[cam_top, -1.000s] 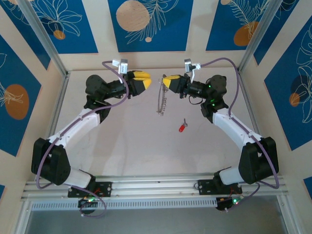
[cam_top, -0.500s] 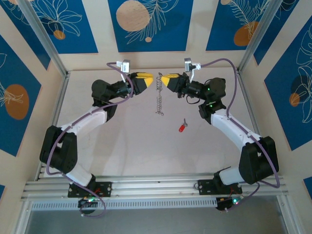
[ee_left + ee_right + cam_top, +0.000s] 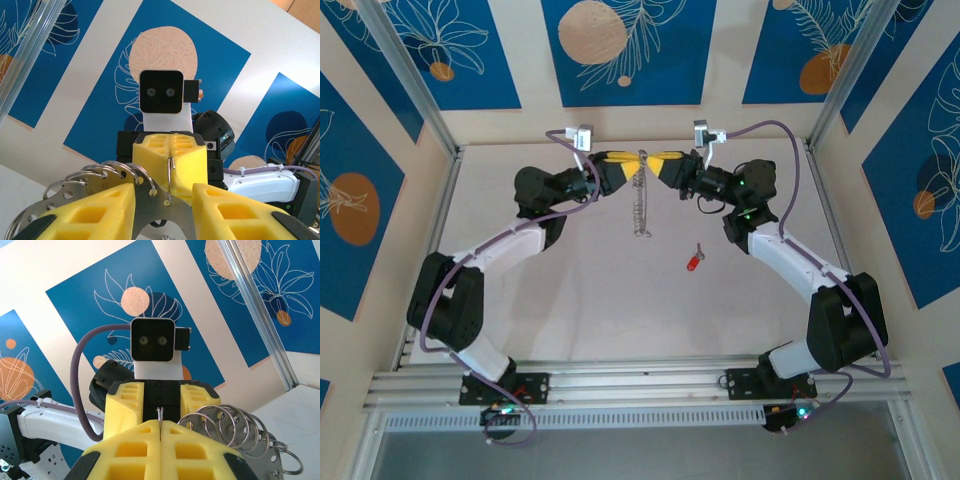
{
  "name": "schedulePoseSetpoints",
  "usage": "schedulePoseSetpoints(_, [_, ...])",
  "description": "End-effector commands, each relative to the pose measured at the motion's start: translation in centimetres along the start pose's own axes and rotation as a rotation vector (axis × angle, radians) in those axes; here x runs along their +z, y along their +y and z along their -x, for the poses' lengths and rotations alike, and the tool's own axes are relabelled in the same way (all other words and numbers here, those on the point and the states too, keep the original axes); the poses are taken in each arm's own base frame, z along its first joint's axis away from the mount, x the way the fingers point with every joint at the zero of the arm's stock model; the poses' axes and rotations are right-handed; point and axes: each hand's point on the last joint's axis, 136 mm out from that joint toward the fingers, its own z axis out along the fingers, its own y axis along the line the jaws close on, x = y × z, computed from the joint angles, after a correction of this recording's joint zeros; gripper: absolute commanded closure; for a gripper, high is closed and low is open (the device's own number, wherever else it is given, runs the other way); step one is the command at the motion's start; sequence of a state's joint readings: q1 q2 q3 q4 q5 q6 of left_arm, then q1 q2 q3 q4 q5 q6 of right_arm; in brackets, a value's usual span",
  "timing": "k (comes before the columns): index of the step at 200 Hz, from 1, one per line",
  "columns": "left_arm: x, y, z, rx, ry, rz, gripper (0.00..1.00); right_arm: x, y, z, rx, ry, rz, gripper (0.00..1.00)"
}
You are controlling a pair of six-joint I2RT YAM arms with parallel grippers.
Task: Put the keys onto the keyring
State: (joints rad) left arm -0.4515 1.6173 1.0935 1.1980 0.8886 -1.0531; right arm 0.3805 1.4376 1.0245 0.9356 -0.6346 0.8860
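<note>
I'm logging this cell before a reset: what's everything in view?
keyring: one, silvery metal, hanging from the gripper tips, far middle
key: one, red head, on the table right of the keyring, apart from it
table: one, pale grey
wall panels: several, blue with peach circles, around the table
frame posts: two, silvery, far corners
rail: one, silvery, near edge
left gripper: one, yellow fingers, jaws apart around the keyring's top
right gripper: one, yellow fingers, shut on the keyring's top

top view from above, wrist views face-to-face, close
</note>
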Motion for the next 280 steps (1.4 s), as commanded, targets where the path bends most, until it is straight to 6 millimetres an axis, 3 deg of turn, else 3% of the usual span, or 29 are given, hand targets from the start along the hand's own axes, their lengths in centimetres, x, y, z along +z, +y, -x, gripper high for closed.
schedulePoseSetpoints(1, [0.8, -1.9, 1.3, 0.061, -0.028, -0.061, 0.66, 0.4, 1.4, 1.8, -0.055, -0.052, 0.033, 1.0])
schedulePoseSetpoints(59, [1.4, -1.9, 1.3, 0.064, -0.025, -0.07, 0.72, 0.3, 1.2, 1.5, -0.046, -0.048, 0.032, 1.0])
schedulePoseSetpoints(119, [1.9, -2.2, 0.7, 0.066, -0.005, -0.082, 0.95, 0.3, 1.1, 1.6, -0.046, -0.052, 0.028, 1.0])
schedulePoseSetpoints(176, [2.1, -2.5, 0.7, 0.093, 0.0, -0.087, 1.0, 0.0, 0.7, 1.2, -0.025, -0.034, 0.017, 1.0])
schedulePoseSetpoints(195, [2.2, -2.7, 0.6, 0.135, 0.024, -0.078, 1.0, -1.0, 0.1, 1.5, -0.011, -0.043, -0.021, 0.72])
schedulePoseSetpoints(208, [2.1, -2.9, 0.5, 0.181, 0.048, -0.062, 1.0, -2.2, -0.3, 2.0, -0.007, -0.057, -0.06, 0.61])
schedulePoseSetpoints(238, [1.8, -2.8, 0.1, 0.302, 0.099, -0.001, 1.0, -4.6, -0.9, 2.2, 0.007, -0.071, -0.14, 0.58])
schedulePoseSetpoints(280, [1.6, -2.8, -0.2, 0.438, 0.173, 0.045, 1.0, -5.0, -0.4, 0.9, -0.014, -0.004, -0.136, 0.58])
